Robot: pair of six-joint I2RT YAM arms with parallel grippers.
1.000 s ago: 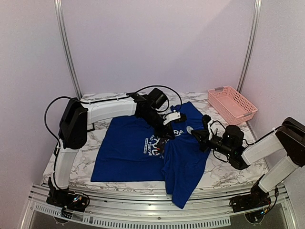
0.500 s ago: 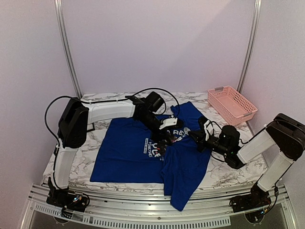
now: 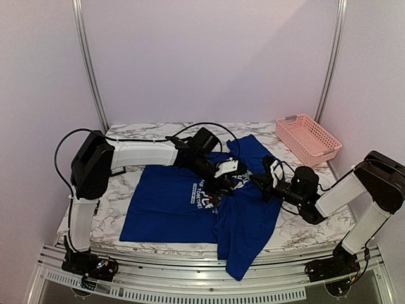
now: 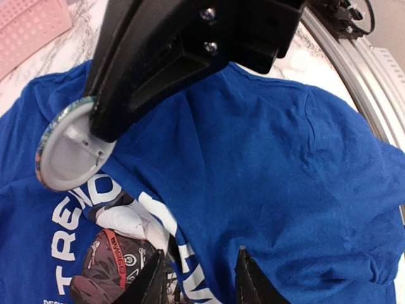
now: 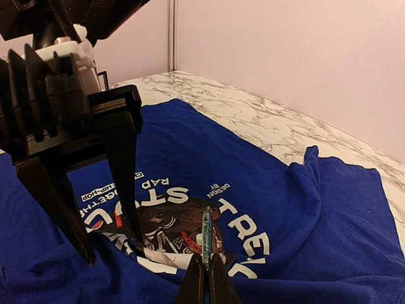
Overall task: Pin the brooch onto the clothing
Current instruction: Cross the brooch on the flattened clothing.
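Note:
The royal-blue T-shirt [image 3: 164, 202] lies on the marble table, its right side folded over. My left gripper [image 3: 218, 185] hovers over the chest print with a ridge of the shirt [image 4: 285, 158] below its open fingers [image 4: 250, 282]. My right gripper [image 3: 258, 179] is just right of it, shut on the brooch [image 4: 66, 152], which shows its pale round back and multicoloured rim. In the right wrist view the brooch [image 5: 206, 231] stands edge-on above my shut gripper [image 5: 207, 259], just over the dark cartoon print, with the left gripper [image 5: 111, 247] to its left.
A pink lattice basket [image 3: 308, 138] stands at the back right corner. The marble table [image 3: 304, 228] shows bare to the right of the shirt and behind it [image 5: 266, 120]. The metal front rail [image 4: 361, 69] runs along the near edge.
My right gripper has stayed in place with the brooch, close to the left gripper and the print. My left gripper has shifted slightly towards the near edge above the shirt.

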